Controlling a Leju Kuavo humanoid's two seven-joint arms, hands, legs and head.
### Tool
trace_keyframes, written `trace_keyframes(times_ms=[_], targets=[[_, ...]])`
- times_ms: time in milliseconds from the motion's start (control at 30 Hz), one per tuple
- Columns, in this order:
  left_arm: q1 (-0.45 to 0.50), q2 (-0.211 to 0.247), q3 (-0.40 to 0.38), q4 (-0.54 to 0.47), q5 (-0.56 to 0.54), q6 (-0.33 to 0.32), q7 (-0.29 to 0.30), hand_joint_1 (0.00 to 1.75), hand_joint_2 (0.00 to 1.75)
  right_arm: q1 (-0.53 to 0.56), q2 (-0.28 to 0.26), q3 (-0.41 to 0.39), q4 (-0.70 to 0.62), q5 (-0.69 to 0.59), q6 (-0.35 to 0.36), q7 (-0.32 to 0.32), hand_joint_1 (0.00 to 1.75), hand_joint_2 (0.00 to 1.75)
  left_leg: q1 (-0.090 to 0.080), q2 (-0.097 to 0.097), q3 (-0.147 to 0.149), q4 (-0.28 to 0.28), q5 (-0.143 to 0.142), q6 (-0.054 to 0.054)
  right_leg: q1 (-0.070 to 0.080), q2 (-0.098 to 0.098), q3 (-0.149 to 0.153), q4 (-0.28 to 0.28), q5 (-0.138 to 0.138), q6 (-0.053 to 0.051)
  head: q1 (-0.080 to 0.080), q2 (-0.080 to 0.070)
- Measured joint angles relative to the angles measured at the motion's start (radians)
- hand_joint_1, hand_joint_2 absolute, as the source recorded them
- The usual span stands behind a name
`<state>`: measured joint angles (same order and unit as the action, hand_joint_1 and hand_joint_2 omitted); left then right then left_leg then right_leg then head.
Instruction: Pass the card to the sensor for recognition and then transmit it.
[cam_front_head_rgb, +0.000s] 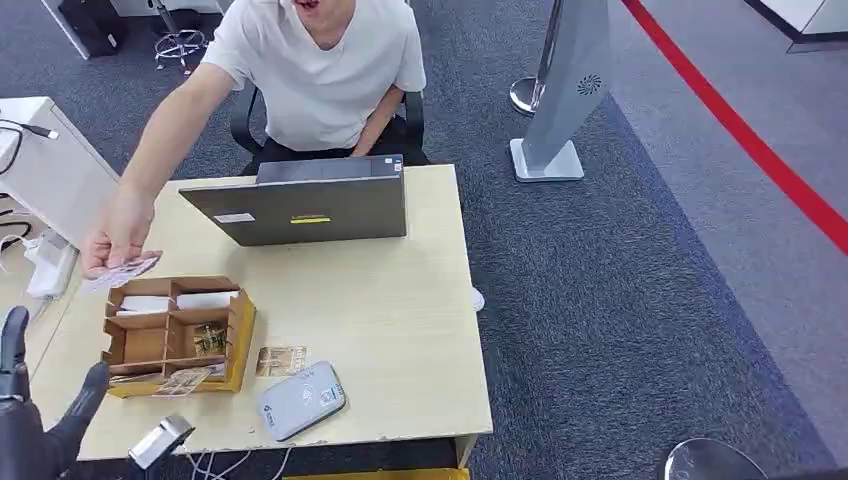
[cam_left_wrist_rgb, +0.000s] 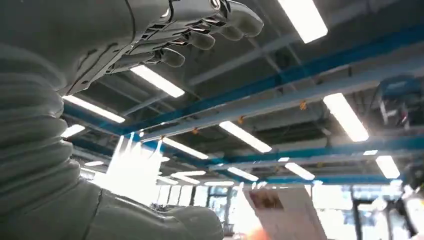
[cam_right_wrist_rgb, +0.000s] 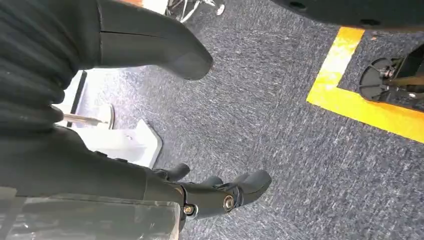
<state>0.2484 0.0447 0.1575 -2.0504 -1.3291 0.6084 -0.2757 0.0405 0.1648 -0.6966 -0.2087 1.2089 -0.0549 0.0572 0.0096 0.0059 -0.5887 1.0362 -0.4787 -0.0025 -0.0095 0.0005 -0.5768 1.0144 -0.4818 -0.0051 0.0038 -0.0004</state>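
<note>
Holding nothing, both the left hand (cam_front_head_rgb: 25, 400) and right hand (cam_right_wrist_rgb: 150, 190) spread, partly cropped.

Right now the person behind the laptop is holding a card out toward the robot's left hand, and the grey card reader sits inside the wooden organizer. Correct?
Not quite. The head view shows the grey card reader on the table beside the wooden organizer, not inside it. The person's hand does hold the card out toward the left hand.

Three cameras: one high, two at the wrists.
The head view looks forward and down on the table (cam_front_head_rgb: 400, 300); the left wrist view faces the ceiling past its robot hand (cam_left_wrist_rgb: 195, 35), sharing the person's card (cam_left_wrist_rgb: 285, 212); the right wrist view faces the carpet floor (cam_right_wrist_rgb: 300, 150) closely.
</note>
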Motion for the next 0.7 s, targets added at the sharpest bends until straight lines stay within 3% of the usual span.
trace_keyframes(times_ms=[433,467,500,567,600,700], targets=[[-0.011,0.010,0.000,0.023,-0.022,-0.022,0.040,0.00,1.75,0.000,0.000,-0.002,0.000,0.000,0.000,0.002,0.00,1.75,0.000,0.000,0.000,0.000,0.000,0.000,0.000,0.000,0.000,0.000,0.000,0.000,0.000,0.000],[-0.032,0.027,0.000,0.063,-0.060,-0.062,0.113,0.00,1.75,0.000,-0.002,-0.007,0.000,0.004,0.000,0.006,0.00,1.75,0.000,0.000,0.000,0.000,0.000,0.000,0.000,0.000,0.000,0.000,0.000,0.000,0.000,0.000],[-0.039,0.034,0.001,0.078,-0.073,-0.076,0.138,0.00,1.75,0.000,-0.002,-0.008,0.000,0.006,0.000,0.007,0.00,1.75,0.000,0.000,0.000,0.000,0.000,0.000,0.000,0.000,0.000,0.000,0.000,0.000,0.000,0.000],[-0.079,0.062,0.022,0.169,-0.158,-0.180,0.316,0.00,1.75,0.001,-0.005,-0.026,0.000,0.020,0.000,0.021,0.00,1.75,0.000,0.000,0.000,0.000,0.000,0.000,0.000,0.000,0.000,0.000,0.000,0.000,0.000,0.000],[-0.100,0.072,0.063,0.223,-0.166,-0.218,0.375,0.00,1.75,0.001,-0.009,-0.032,-0.001,0.037,0.003,0.030,0.00,1.75,0.000,0.000,0.000,0.000,0.000,0.000,0.000,0.000,0.000,0.000,0.000,0.000,0.000,0.000],[-0.113,0.072,0.075,0.242,-0.166,-0.220,0.375,0.00,1.75,0.000,-0.010,-0.032,-0.001,0.048,0.003,0.031,0.00,1.75,0.000,0.000,0.000,0.000,0.000,0.000,0.000,0.000,0.000,0.000,0.000,0.000,0.000,0.000]])
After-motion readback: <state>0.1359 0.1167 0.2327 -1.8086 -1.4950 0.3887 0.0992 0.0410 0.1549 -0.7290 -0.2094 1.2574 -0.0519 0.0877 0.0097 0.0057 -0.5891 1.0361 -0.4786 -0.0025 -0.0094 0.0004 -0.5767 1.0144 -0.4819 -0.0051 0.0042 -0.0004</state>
